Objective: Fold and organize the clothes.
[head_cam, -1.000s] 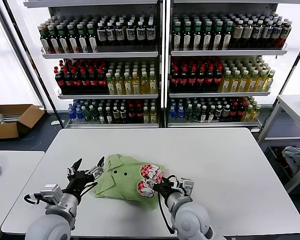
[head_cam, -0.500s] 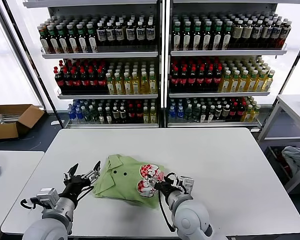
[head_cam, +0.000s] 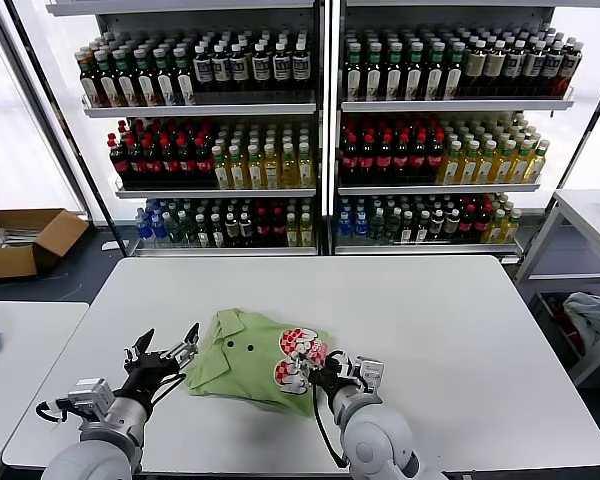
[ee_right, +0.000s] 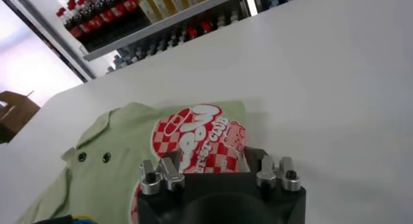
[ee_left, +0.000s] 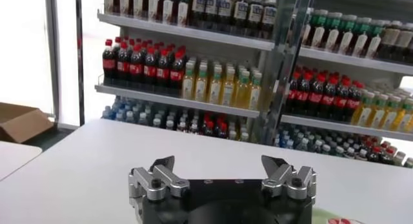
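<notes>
On the white surface (head_cam: pixel 460 330), head view: the light green shirt (head_cam: pixel 242 360) lies in a compact, already folded-looking bundle, collar and dark buttons up, the red-and-white graphic (head_cam: pixel 298 358) at its right end.
Left gripper (head_cam: pixel 165 352), head view: fingers spread, just beside the shirt's left edge, not touching cloth as far as I can tell.
Right gripper (head_cam: pixel 342 372), head view: low at the graphic end; fingers hard to read here.
Left wrist view: the left gripper (ee_left: pixel 222 172) shows both fingers wide apart with nothing between them; bare surface (ee_left: pixel 77 161) and bottle shelves (ee_left: pixel 193 83) lie beyond the fingertips.
Right wrist view: the right gripper (ee_right: pixel 219 173) has its fingers parted and empty; the shirt (ee_right: pixel 110 161) sits just ahead of the fingertips, graphic (ee_right: pixel 200 138) nearest.
Step in hand, judged: tidying the folded bundle.
Doing it well: come in low and level from both ends, pinch only the outer edge layers, and press evenly so the fold does not spring open or slide.
</notes>
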Tool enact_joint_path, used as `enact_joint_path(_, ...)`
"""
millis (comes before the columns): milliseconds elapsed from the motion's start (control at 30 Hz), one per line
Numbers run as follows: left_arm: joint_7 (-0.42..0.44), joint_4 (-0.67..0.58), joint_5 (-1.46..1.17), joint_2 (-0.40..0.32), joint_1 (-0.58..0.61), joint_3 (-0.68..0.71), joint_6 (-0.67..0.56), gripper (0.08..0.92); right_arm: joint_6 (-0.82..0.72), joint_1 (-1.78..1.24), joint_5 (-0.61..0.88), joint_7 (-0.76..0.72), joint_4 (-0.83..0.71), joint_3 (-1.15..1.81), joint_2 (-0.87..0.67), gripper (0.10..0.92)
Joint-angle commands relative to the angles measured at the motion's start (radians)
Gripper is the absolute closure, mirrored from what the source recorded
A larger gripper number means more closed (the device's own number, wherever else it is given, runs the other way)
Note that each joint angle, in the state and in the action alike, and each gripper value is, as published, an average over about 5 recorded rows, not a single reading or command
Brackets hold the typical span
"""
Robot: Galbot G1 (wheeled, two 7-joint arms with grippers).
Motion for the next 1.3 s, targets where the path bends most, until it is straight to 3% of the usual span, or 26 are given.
enact_joint_path(33, -0.002, -0.006, -0.003, -0.003, 0.01, 0.0, 0.002, 0.177, -0.001, -0.01, -0.021, 0.012, -0.024, -0.004, 0.004, 0.381)
enact_joint_path(167, -0.003, -0.01, -0.003, -0.003, 0.008, 0.003, 0.005, 0.177, -0.001, -0.011, -0.027, 0.013, -0.035, -0.008, 0.012, 0.443)
enact_joint_path(400, -0.003, -0.014, -0.003, -0.007, 0.016, -0.001, 0.004, 0.177, 0.0, -0.017, -0.049, 0.0, -0.036, -0.009, 0.016, 0.634)
enact_joint_path(700, -0.003, -0.027, -0.004, -0.011, 0.013, 0.0, 0.004, 0.177, -0.002, 0.063, -0.222, -0.087, -0.02, -0.012, -0.101, 0.9)
enact_joint_path(900, -0.003, -0.029, -0.003, -0.019, 0.01, 0.005, 0.004, 0.177, -0.004, 0.193, -0.323, -0.202, -0.122, -0.002, -0.236, 0.918)
enact_joint_path(1100, -0.003, -0.032, 0.0, -0.027, 0.009, 0.01, 0.004, 0.177, -0.002, 0.202, -0.47, -0.3, -0.244, 0.01, -0.256, 0.918)
enact_joint_path(1300, -0.004, -0.024, 0.003, -0.03, 0.007, 0.013, 0.004, 0.177, -0.001, 0.137, -0.506, -0.302, -0.174, 0.054, -0.218, 0.792)
